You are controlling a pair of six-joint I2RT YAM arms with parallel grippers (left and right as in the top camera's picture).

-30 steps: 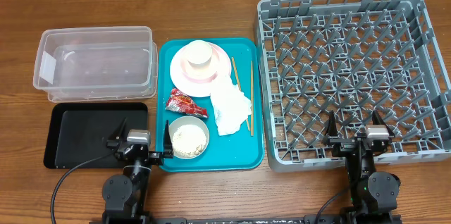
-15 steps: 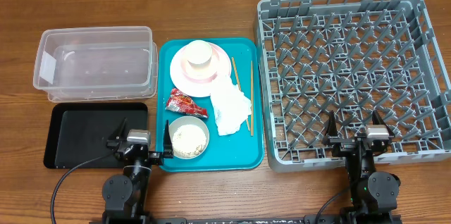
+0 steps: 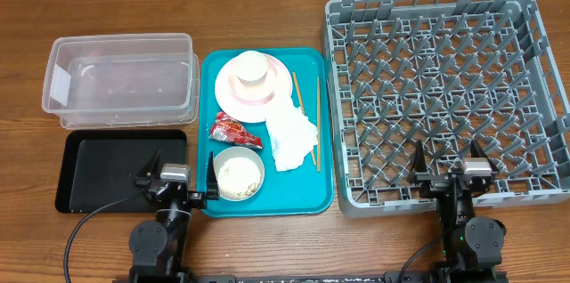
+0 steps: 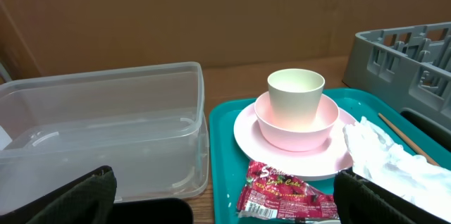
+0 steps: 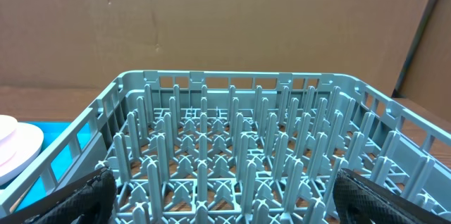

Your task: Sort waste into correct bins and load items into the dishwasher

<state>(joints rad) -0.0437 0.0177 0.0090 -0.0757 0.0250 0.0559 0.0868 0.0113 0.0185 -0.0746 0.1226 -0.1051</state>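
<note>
On the teal tray (image 3: 325, 190) sit a pale-pink plate (image 3: 233, 101) with a bowl and white cup (image 3: 251, 68) stacked on it, a red snack wrapper (image 3: 235, 130), a crumpled white napkin (image 3: 291, 136), a bowl of rice (image 3: 238, 174) and two chopsticks (image 3: 317, 123). The wrist view shows the cup (image 4: 295, 97), wrapper (image 4: 285, 194) and napkin (image 4: 394, 164). The clear tub (image 3: 120, 80) and black tray (image 3: 107, 167) lie left. The grey rack (image 3: 445, 96) lies right, and fills the right wrist view (image 5: 232, 153). My left gripper (image 3: 178, 181) is open and empty at the front. My right gripper (image 3: 445, 176) is open and empty at the rack's near edge.
The wooden table's front edge runs just behind both arm bases. A brown cardboard wall stands beyond the table's far side.
</note>
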